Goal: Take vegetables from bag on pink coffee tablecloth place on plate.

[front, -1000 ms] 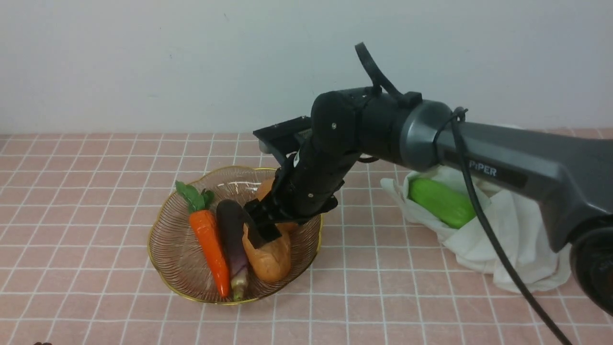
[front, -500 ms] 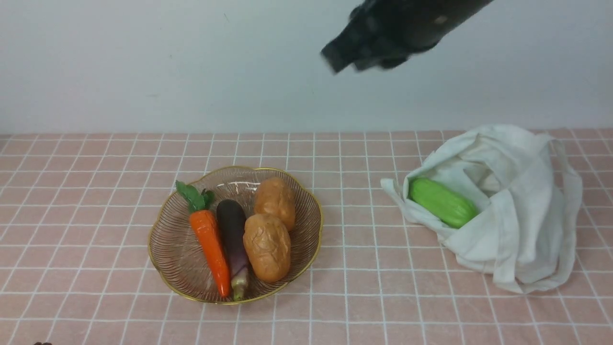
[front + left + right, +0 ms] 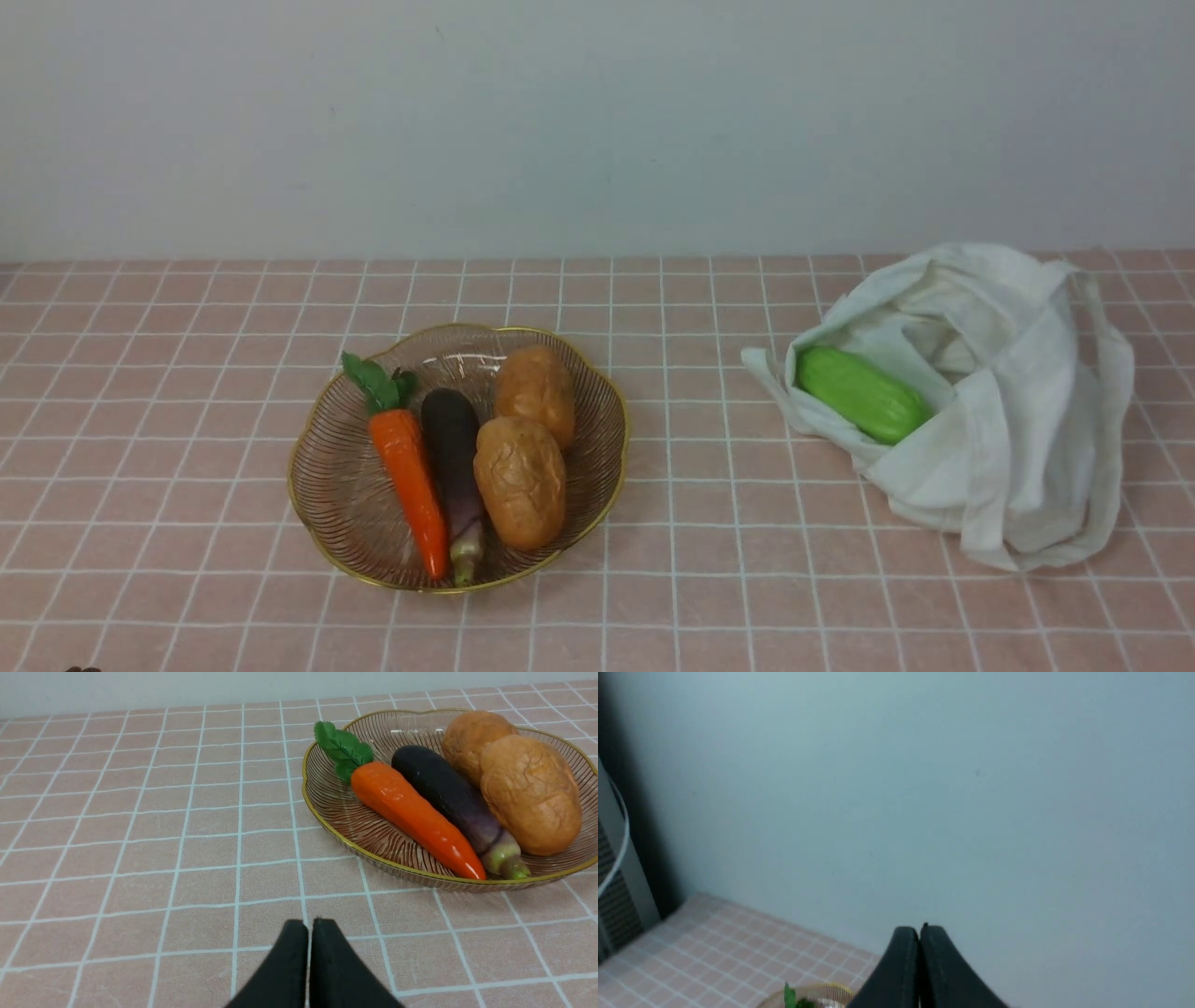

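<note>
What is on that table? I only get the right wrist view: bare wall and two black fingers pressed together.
Observer: A glass plate holds a carrot, an eggplant, a potato and a second potato.
Operator: Is anything in the bag?
Observer: Yes, a green vegetable lies in the open mouth of the white bag, to the right of the plate.
Operator: And the other arm?
Observer: The left gripper is shut and empty, above the pink tablecloth near the plate.
</note>
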